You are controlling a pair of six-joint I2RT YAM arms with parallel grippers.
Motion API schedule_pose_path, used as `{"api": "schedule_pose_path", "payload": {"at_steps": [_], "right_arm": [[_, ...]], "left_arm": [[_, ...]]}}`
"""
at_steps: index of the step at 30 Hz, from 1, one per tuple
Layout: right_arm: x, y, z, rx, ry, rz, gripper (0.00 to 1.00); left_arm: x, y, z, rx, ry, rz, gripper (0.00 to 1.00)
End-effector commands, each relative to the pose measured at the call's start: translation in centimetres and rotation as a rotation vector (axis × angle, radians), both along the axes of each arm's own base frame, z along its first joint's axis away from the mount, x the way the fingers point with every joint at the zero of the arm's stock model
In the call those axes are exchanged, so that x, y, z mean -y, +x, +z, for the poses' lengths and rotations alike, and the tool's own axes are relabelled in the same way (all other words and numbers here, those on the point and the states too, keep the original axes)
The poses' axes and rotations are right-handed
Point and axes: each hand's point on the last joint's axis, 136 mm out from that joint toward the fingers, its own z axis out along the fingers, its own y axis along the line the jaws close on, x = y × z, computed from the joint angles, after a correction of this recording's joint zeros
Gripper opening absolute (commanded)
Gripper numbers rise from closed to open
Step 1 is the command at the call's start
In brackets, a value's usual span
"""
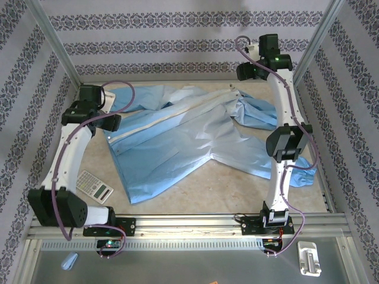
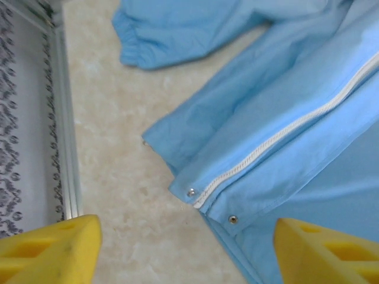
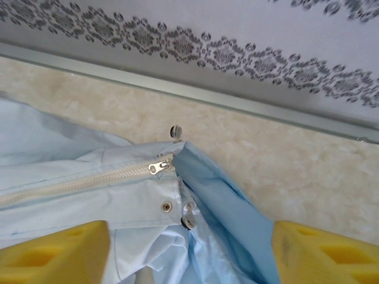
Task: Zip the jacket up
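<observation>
The jacket (image 1: 172, 136) sprawls on a beige table (image 1: 207, 192) inside patterned walls (image 1: 177, 41).

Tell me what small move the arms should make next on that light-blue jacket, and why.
Probably just lift the right end effector up and away. The silvery zipper slider already sits at the top end of the large thin light-blue hooded jacket, its pale zipper teeth look meshed down to the hem, and that end effector is open.
</observation>
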Motion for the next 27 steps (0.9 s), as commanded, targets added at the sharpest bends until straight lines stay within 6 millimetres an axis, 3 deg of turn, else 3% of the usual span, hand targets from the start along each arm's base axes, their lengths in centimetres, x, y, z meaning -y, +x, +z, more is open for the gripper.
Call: {"api": "schedule_pose_path", "payload": {"at_steps": [1, 3, 5, 11, 15, 18, 20, 27], "right_arm": [[0.4, -2.1, 3.5, 0.074, 0.006, -0.024, 0.77], [0.5, -3.5, 4.2, 0.102, 0.018, -0.032, 0.78], [0.5, -5.3, 4.7, 0.152, 0.042, -0.044, 0.79], [1.0, -12.1, 3.4, 0.292, 0.156, -0.097, 0.92], [1.7, -15.6, 0.4, 0.396, 0.235, -0.155, 0.98], [1.7, -17.4, -2.7, 0.413, 0.250, -0.158, 0.98], [2.2, -18.4, -4.4, 0.425, 0.223, -0.171, 0.98], [3.8, -20.4, -8.5, 0.504, 0.184, -0.248, 0.98]], "left_arm": [[0.3, -0.5, 4.3, 0.152, -0.043, 0.004, 0.81], [0.6, -0.9, 5.5, 0.218, -0.070, 0.009, 0.86], [0.8, -1.5, 6.4, 0.294, -0.099, 0.025, 1.00], [1.5, -3.2, 6.2, 0.465, -0.181, 0.030, 1.00], [0.2, -4.9, 4.7, 0.589, -0.220, 0.151, 1.00], [2.2, -5.7, 3.4, 0.690, -0.237, 0.009, 1.00], [2.9, -6.3, 2.9, 0.767, -0.257, -0.038, 1.00], [2.4, -7.5, -0.5, 0.849, -0.258, -0.013, 1.00]]}}
